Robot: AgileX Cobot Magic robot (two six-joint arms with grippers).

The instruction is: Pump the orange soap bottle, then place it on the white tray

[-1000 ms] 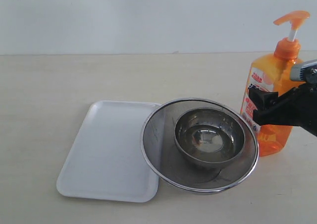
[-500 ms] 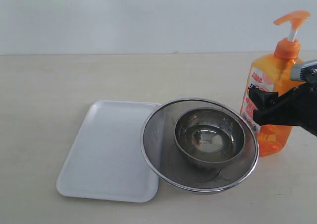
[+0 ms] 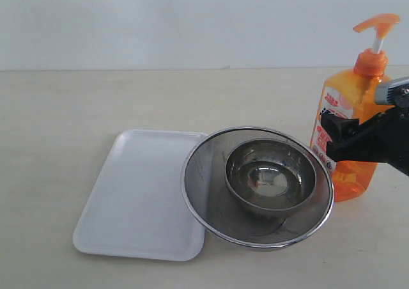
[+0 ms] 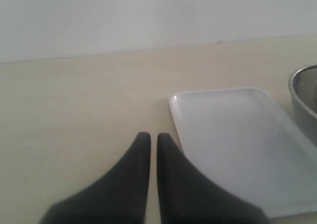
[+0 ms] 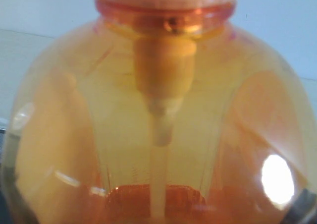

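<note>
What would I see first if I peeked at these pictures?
The bright orange soap bottle on the right of the exterior view jumps out, with the black right gripper clasping its middle. Next comes the shiny steel strainer in the middle with a bowl inside, its rim overlapping the white tray on the left.

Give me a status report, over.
Left pincer shut, near white tray. Right pincer clamped on orange soap bottle, upright on table, pump up. Steel strainer with bowl sits between bottle and tray.
</note>
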